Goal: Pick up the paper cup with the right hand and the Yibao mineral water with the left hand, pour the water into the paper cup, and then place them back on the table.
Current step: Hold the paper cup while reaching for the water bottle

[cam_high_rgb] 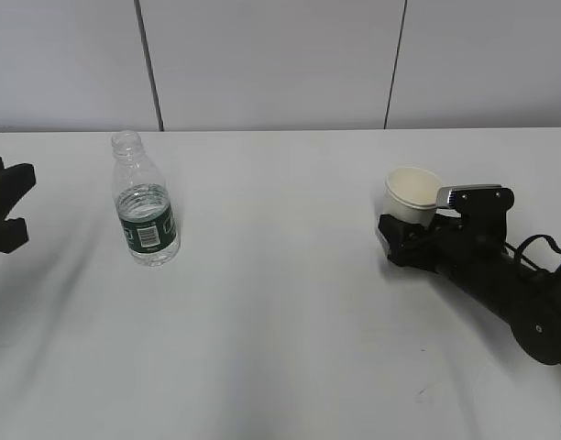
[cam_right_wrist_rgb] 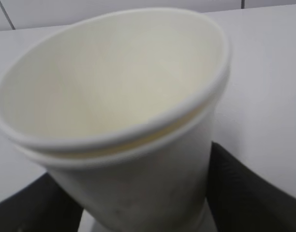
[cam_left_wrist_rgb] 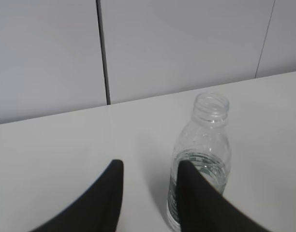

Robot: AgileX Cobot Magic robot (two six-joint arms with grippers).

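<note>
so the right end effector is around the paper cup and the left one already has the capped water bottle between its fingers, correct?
Only the bottle part is off. The left wrist view shows the left end effector short of the water bottle, which stands uncapped beyond its fingers, not between them. The right end effector is around the paper cup.
</note>
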